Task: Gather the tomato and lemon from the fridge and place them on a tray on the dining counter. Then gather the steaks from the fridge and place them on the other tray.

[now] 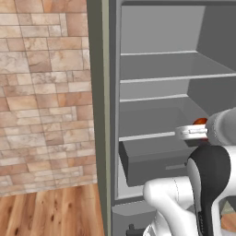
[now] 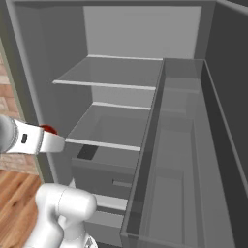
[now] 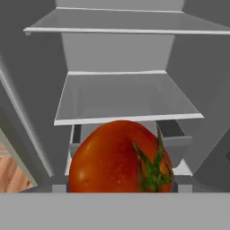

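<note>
I have the tomato [image 3: 119,157] clamped in the gripper [image 3: 120,191]; in the hand view it sits right against the camera, between the fingers, stem turned to the right, with the fingertips themselves hidden behind its bulk. From the left base view a sliver of red shows just past the end of the hand, in front of the open fridge [image 1: 156,92], and in the right base view the same red spot peeks over the wrist at the left side of the cabinet. The tomato hangs level with the lower shelf [image 3: 126,117], out in front of its edge, not resting on it. The drawer [image 2: 104,174] below stands slightly pulled out.

My judgement: the pick is done and the carry to the dining counter is the step in hand. To do it well I would keep the squeeze steady, since a round, smooth fruit can roll out of two flat fingers if the hand tilts. I would draw the hand straight back out of the fridge, clear of the door bins [image 2: 179,160] on the right, before the base starts to turn. I see no lemon or steaks on the shelves from here.
</note>
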